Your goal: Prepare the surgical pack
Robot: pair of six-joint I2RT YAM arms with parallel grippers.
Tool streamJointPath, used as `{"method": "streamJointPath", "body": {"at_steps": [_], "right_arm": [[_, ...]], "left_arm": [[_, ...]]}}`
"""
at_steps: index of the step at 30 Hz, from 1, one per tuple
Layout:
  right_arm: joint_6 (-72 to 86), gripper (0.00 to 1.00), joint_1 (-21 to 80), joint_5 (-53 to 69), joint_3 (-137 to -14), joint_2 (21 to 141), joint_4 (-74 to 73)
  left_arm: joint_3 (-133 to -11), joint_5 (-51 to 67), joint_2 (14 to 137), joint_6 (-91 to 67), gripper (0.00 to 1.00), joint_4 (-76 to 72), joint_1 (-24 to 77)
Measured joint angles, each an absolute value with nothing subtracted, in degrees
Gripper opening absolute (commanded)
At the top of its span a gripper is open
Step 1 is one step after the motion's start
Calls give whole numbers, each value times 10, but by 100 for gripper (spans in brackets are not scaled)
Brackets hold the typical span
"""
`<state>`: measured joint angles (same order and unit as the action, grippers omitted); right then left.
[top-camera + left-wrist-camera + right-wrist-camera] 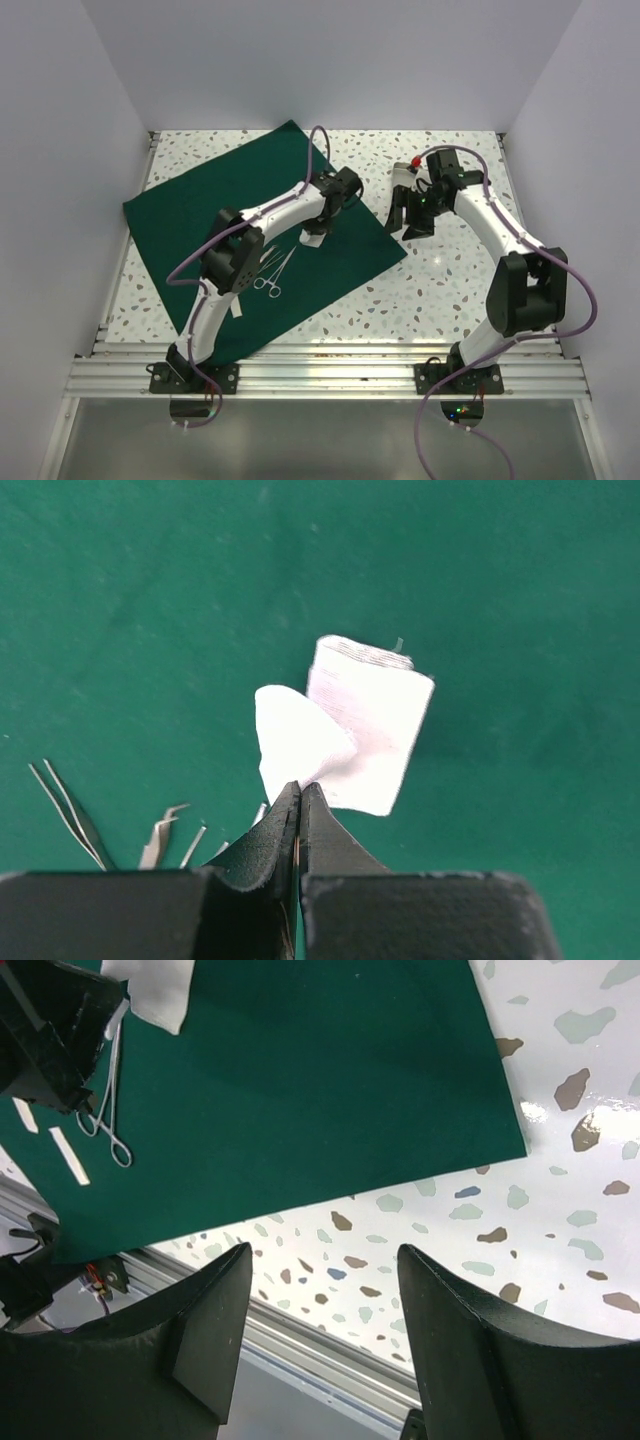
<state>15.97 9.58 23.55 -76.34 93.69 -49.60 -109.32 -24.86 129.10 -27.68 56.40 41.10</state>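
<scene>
The surgical pack's dark green cloth [230, 215] lies spread flat on the speckled table. On it lies a white pad [375, 730] with one corner curled up. My left gripper [300, 786] is shut, its tips pinching that curled near edge of the pad. Steel instruments [272, 272] lie on the cloth just left of the pad, and their tips [70, 815] show in the left wrist view. My right gripper [320, 1290] hangs open and holds nothing, over bare table beside the cloth's right corner [500, 1130]. In the top view the right gripper [413, 218] is right of the cloth.
Two small white strips [68, 1155] lie on the cloth near its front edge. A small silver object with a red part [408, 166] sits behind the right gripper. The aluminium rail [330, 372] runs along the near table edge. White walls close in the left, back and right.
</scene>
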Motion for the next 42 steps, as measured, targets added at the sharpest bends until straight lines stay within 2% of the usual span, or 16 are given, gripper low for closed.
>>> {"method": "streamJointPath", "body": {"at_steps": [15,18,21,22,23,26,42], "right_arm": [[159,64,96,239,-746,911,-491],[159,64,96,242,-745,911,-490],[159,64,96,249,-745,911,-488],[158,64,96,251,-745,911,-488],[158,64,96,251,-745,911,-488],[158,64,96,253,-745,911,-488],[159,64,96,264,-736,911,-481]], "left_arm": [[-1153,-222,1327,-294,0,574,412],[-1153,-223,1341,-294,3,575,412],[-1153,-222,1349,-293,13,575,412],[-1153,-222,1350,-293,23,575,412],[-1153,-221,1350,-291,28,575,412],[-1152,-215,1350,-292,38,575,412],[-1101,-171,1315,-289,39,547,412]]}}
